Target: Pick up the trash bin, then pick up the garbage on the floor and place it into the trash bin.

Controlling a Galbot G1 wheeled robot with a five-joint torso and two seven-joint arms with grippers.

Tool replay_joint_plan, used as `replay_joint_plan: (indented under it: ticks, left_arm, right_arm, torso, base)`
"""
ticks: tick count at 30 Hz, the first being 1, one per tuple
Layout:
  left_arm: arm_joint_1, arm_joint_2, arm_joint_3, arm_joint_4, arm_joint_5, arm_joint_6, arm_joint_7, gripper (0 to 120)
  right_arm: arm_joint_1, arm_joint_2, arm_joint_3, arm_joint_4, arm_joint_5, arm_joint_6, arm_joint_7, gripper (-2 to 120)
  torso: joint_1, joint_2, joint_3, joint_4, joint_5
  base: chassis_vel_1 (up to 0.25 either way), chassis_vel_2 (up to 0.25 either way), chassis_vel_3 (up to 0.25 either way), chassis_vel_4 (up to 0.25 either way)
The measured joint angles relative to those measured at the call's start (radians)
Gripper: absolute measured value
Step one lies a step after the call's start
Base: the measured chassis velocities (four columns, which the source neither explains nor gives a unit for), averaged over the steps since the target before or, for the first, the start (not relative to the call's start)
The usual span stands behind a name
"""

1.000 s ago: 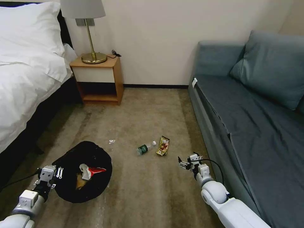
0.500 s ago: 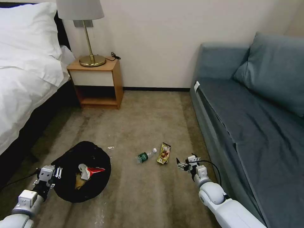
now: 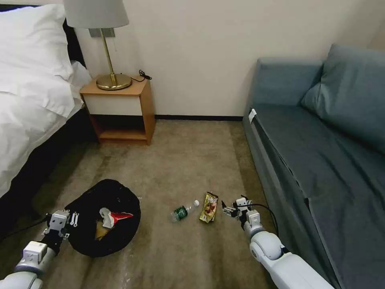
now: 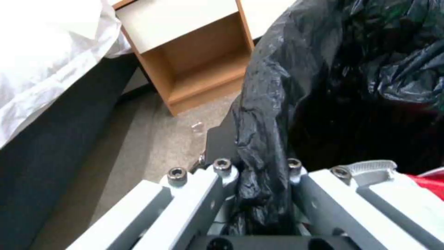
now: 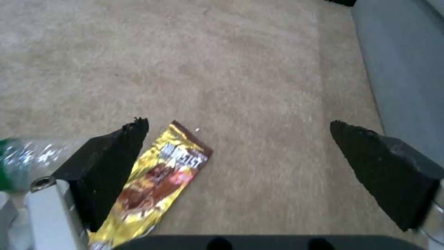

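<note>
Left gripper [image 3: 73, 218] low at left, clamped (fingers tight together); right gripper [image 3: 227, 209] low, jaws spread wide.

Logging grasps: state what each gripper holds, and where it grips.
Left gripper is shut on the trash bin, pinching its bag-covered rim. Right gripper holds nothing, open above the carpet.

Lower left of my frame, my left gripper [image 3: 69, 220] grips the rim of the trash bin [image 3: 102, 218], a red-and-white wrapper [image 3: 113, 217] inside. Low centre, the bottle [image 3: 183, 210] and snack packet [image 3: 209, 206] lie on carpet [image 3: 180, 160], my right gripper [image 3: 227, 209] just beside the packet.
</note>
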Motion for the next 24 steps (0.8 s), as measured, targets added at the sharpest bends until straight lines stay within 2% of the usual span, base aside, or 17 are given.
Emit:
replay_joint_plan:
  ticks: [24]
  left_arm:
    - [0.006,-0.003,-0.009,0.001,-0.008,-0.011,0.005,4]
  right_arm:
    - [0.004,0.022,-0.025,-0.01,-0.011,-0.012,0.001,100]
  torso:
    - [0.0,0.0,0.0,0.0002,-0.0001]
  base:
    - [-0.128,0.127,0.121,-0.124]
